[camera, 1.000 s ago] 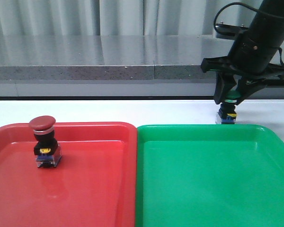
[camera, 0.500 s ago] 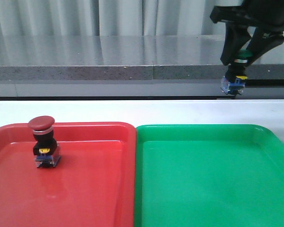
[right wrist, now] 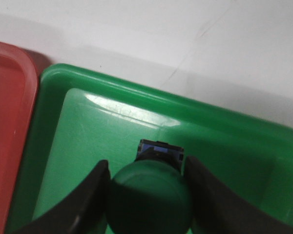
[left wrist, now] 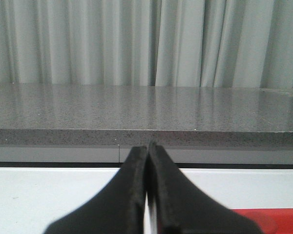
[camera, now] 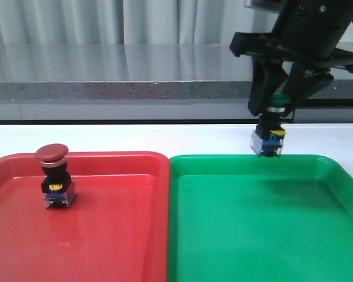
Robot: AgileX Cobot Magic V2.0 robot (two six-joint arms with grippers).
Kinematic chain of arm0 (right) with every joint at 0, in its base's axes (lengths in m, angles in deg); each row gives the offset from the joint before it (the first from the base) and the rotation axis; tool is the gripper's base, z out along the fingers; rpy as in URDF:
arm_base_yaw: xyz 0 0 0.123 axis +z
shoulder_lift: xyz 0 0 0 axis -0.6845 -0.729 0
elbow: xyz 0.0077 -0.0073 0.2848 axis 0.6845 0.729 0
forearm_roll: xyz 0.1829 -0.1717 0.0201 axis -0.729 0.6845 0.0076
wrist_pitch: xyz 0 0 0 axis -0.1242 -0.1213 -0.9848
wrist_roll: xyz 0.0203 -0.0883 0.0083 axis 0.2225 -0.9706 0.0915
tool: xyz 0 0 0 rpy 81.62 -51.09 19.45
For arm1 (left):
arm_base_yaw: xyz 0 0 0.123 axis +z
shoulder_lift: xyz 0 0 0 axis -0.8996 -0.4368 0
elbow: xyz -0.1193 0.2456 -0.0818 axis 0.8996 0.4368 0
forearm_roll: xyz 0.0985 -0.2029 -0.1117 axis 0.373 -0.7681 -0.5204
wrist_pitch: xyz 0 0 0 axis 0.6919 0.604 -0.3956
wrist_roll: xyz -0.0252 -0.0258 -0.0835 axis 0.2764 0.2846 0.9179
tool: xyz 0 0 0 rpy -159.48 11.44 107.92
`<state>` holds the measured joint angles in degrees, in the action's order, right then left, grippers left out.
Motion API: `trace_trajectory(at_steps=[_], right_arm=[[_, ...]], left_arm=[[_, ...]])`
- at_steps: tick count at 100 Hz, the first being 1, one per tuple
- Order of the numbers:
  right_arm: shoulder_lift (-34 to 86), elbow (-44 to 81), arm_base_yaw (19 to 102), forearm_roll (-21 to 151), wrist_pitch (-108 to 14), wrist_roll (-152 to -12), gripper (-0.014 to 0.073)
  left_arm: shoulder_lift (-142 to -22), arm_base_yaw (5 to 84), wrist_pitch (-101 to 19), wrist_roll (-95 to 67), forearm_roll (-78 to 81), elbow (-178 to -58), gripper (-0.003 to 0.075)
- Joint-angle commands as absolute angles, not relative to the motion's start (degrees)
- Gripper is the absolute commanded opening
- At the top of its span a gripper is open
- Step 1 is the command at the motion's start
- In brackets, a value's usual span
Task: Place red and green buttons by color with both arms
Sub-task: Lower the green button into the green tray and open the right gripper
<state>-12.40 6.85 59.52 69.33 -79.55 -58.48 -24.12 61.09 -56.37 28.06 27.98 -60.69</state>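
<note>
1. On my front feed, the right end effector is clamped on the green button, holding it in the air above the far edge of the green tray. The cap sits between the fingers, and the black body and clear base hang below.
2. The front feed also shows the red button standing upright in the far left part of the red tray. A yellow mark shows on its base. The left wrist feed shows this button's cap.
3. The two trays lie side by side on the white surface, red on the left and green on the right, rims just beside each other.
4. The right wrist feed looks straight down on the green button, a finger on each side of its round cap. Below it I see the floor of the green tray, so the button hangs over the tray interior, which the front feed leaves unclear.
5. The left end effector shows only in the left wrist feed. Its fingers are pressed together on nothing, pointing toward a grey speckled ledge and a pleated curtain.
6. A corner of the red tray shows in that feed.
7. I can read no brand, label or writing in any feed.
</note>
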Motion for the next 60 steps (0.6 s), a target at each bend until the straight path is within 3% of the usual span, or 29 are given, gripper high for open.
trace_trajectory(at_steps=[1,60], right_arm=[[-9.5,7.9,60.3,69.1,-74.7,-57.0,0.0199],[-10.6,15.4,61.0,69.1,-67.3,-56.1,0.0199]], left_arm=[[-22.3,61.4,-60.8,28.3,27.6,-58.4,-0.0019],[-22.3,61.4,-60.8,28.3,27.6,-58.4,-0.0019]])
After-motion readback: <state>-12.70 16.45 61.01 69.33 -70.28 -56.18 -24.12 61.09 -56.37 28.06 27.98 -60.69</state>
